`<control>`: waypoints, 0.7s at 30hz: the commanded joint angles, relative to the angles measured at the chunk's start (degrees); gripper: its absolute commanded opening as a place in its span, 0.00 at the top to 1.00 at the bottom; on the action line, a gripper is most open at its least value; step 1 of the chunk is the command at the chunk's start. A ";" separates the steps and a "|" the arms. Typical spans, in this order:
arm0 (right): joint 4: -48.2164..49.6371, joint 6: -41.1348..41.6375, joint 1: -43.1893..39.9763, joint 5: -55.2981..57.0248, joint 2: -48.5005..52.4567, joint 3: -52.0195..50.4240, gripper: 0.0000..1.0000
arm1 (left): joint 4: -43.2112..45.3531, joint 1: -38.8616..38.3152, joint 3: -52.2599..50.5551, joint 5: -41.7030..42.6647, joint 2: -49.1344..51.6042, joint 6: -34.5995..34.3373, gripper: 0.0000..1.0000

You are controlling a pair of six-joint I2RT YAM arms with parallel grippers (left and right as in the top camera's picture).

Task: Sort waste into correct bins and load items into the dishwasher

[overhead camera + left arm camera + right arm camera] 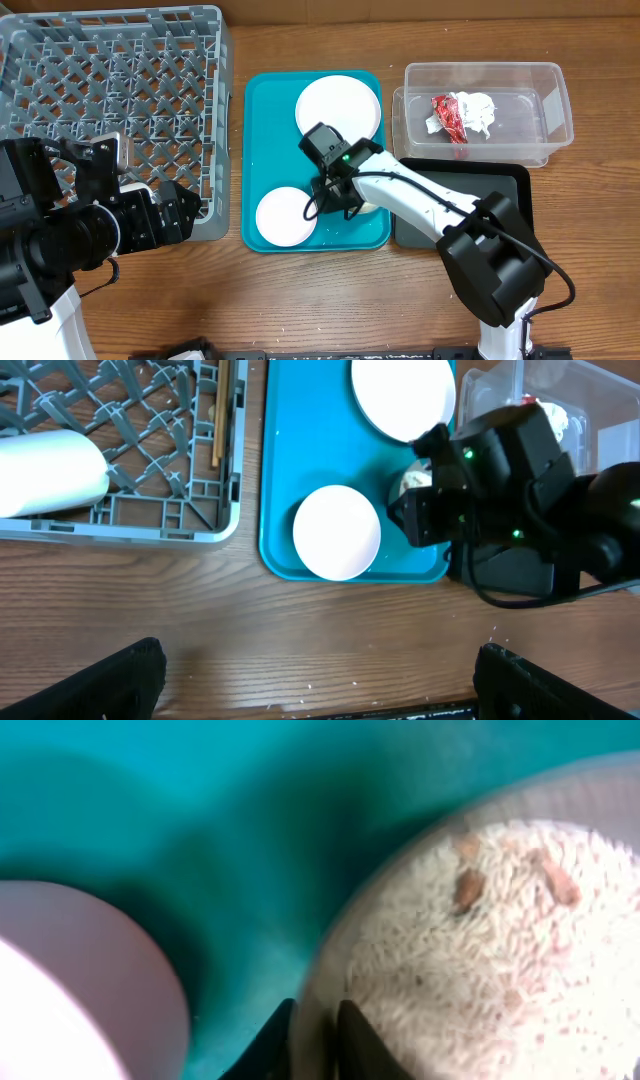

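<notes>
On the teal tray (262, 130) at mid-bench, nearer the front edge, the right tool (318, 1038) seems pinched on the thin rim of the rice-filled bowl (480, 970), likely light but spillable and slick-walled, so hold it at the rim and level.

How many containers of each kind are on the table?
Rack: 1
Teal tray: 1
Clear bin: 1
Dark bin: 1
Total: 4
</notes>
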 commanded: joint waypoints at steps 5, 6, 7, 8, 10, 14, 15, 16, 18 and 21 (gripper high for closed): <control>-1.68 0.33 -0.20 -0.94 0.09 0.09 0.96 | -0.09 -0.37 0.26 1.03 0.07 1.11 0.00; -2.78 0.33 -0.20 -0.96 -0.66 1.03 0.96 | -0.09 -0.37 0.26 1.03 0.07 1.11 0.00; -3.78 0.33 -0.20 -0.96 -1.66 2.03 0.96 | -0.09 -0.37 0.26 1.03 0.07 1.11 0.00; -4.76 0.33 -0.20 -1.05 -2.97 3.15 0.96 | -0.09 -0.37 0.26 1.01 0.07 1.11 0.00; -6.45 0.35 -0.20 -2.10 -6.67 5.57 0.96 | -0.09 -0.37 0.26 1.01 0.07 1.11 0.00; -7.48 0.63 -1.55 -8.04 -15.06 8.70 0.96 | -0.09 -0.37 0.26 1.03 0.07 1.11 0.00; -7.56 1.46 -2.51 -9.84 -17.25 8.70 0.96 | -0.09 -0.37 0.26 1.03 0.07 1.11 0.00; -8.37 2.56 -4.02 -11.45 -19.41 8.70 0.96 | -0.09 -0.37 0.26 1.03 0.07 1.11 0.00; -10.19 3.37 -7.26 -14.23 -22.25 8.68 0.96 | -0.09 -0.37 0.26 1.03 0.07 1.11 0.00; -13.05 1.88 -13.20 -18.91 -24.24 8.68 0.96 | -0.09 -0.37 0.26 1.01 0.07 1.11 0.00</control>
